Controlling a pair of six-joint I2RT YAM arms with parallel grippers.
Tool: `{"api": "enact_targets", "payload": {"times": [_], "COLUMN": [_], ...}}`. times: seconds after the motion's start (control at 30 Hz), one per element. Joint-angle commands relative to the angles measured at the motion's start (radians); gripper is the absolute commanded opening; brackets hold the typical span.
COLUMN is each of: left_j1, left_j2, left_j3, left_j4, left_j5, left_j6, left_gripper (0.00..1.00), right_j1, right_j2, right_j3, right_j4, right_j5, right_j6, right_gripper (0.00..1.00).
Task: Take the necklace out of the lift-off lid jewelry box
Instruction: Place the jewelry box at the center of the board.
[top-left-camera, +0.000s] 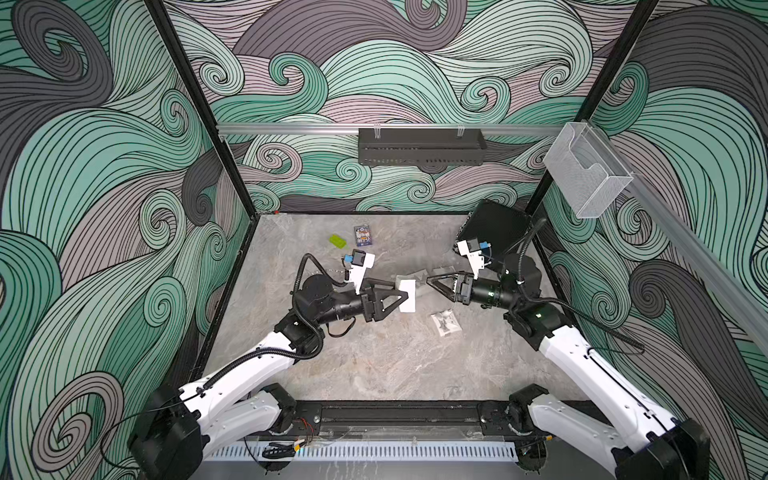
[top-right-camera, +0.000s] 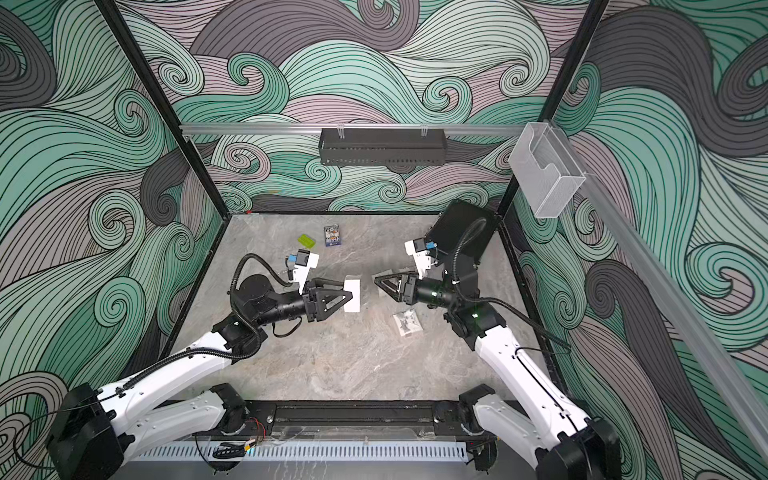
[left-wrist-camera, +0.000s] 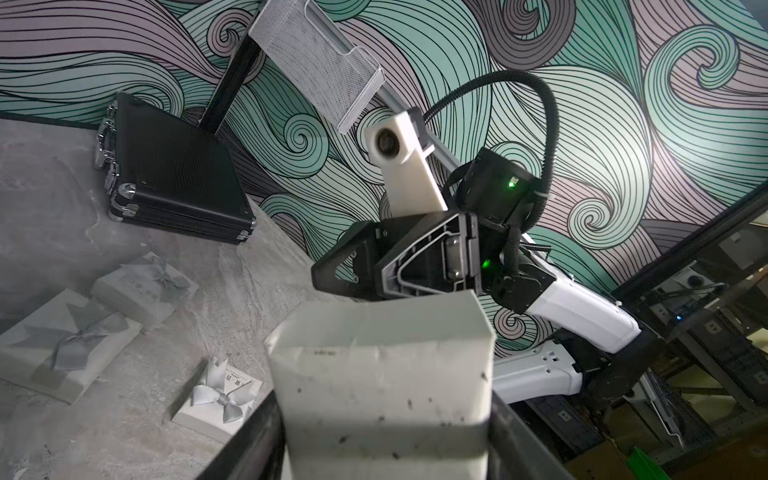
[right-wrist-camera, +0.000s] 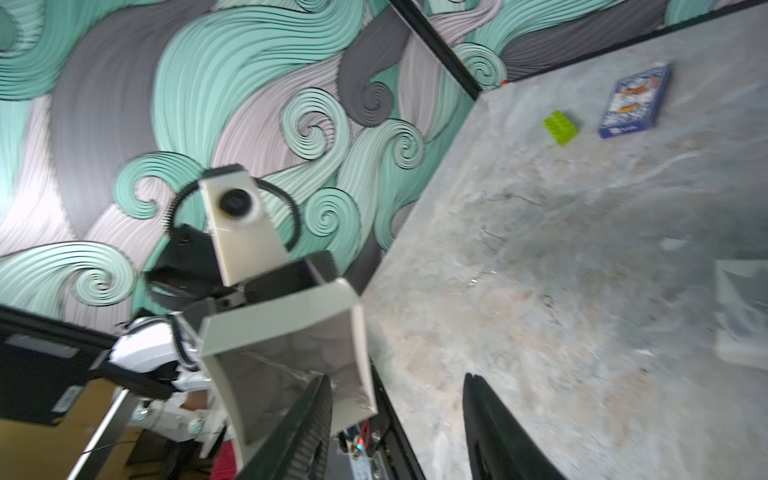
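At frame centre the left hand (top-left-camera: 401, 291) grasps the box (top-left-camera: 408, 306); its open mouth faces the empty, released right hand (top-left-camera: 432, 280) just beside.

Green brick (top-left-camera: 338, 240) near blue card deck (top-left-camera: 363, 236); black case (top-left-camera: 494, 226) in far corner

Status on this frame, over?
Left gripper shut on white box, lifted. Right gripper open, facing its mouth. Necklace not clearly seen. Box between them.
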Motion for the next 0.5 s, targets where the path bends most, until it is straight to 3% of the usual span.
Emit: {"api": "enact_targets", "payload": {"times": [0.0,0.17,0.47], "left_j1": [0.005,0.005,0.005], "left_j2": [-0.012,-0.006,-0.006], "left_j3": [0.061,0.074,0.080], "left_j4": [0.035,0.049,0.057], "left_j5": [0.078,0.112,0.120], "left_j6": [0.014,0.004,0.000], "left_gripper": [0.66,0.67,0.66], "right_j1": [0.041,0.097,0.101], "right_j2": [0.012,0.013,0.010], "right_j3": [0.016,0.009,-0.004], "right_j4": [0.158,0.165,0.144], "right_j5": [-0.100,-0.091,-0.077], "right_j6": [0.083,0.049,0.017], "right_gripper": [0.50,0.42,0.33]}}
